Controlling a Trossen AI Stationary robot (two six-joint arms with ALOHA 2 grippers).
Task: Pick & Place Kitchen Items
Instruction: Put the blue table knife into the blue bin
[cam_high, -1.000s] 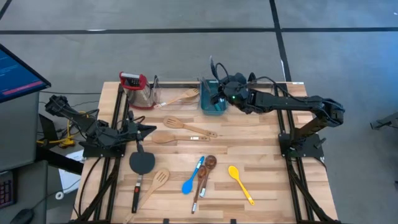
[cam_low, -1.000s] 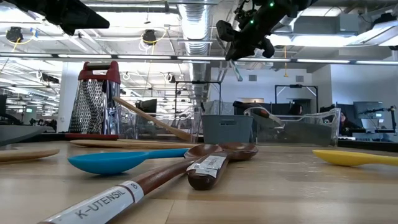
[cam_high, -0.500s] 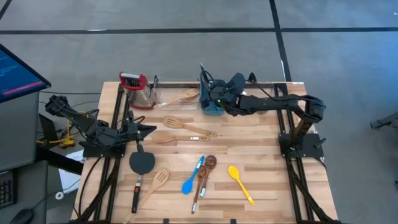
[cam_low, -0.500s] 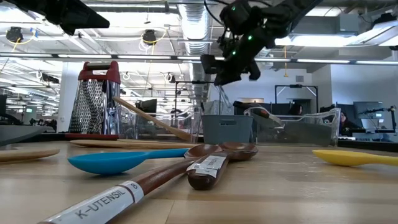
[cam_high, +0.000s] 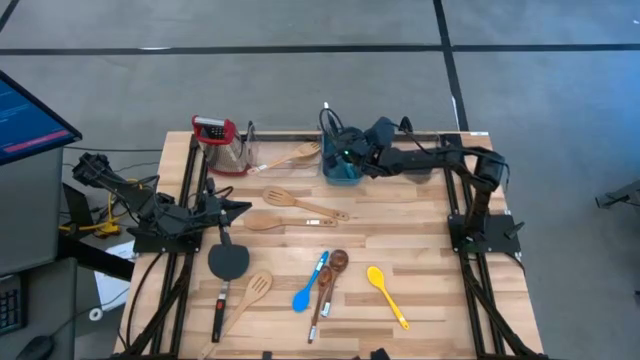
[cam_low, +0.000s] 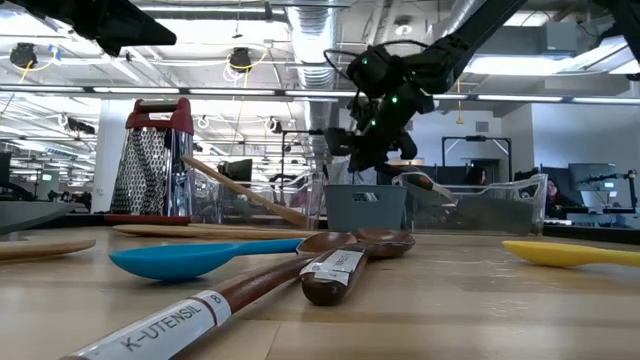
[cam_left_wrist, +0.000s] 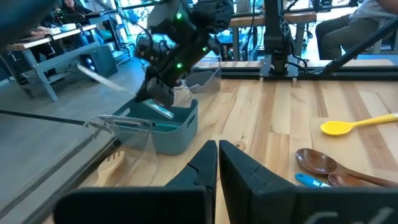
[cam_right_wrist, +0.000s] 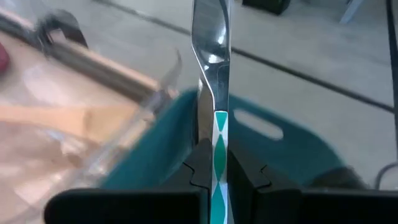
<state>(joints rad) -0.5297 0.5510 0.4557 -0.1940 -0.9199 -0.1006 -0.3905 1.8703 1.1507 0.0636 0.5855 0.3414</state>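
Right claw (cam_high: 340, 158), top centre of the high view, is clenched on a metal utensil with a teal-and-white patterned handle (cam_right_wrist: 219, 140), long axis slanted, directly over the teal rectangular tub (cam_high: 342, 172); left claw (cam_left_wrist: 217, 157), clenched empty, waits mid-left.

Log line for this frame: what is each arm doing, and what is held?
right gripper: shut on metal utensil with green-and-white handle, over teal tub | left gripper: shut, empty, waiting at table's left edge | phase: placing
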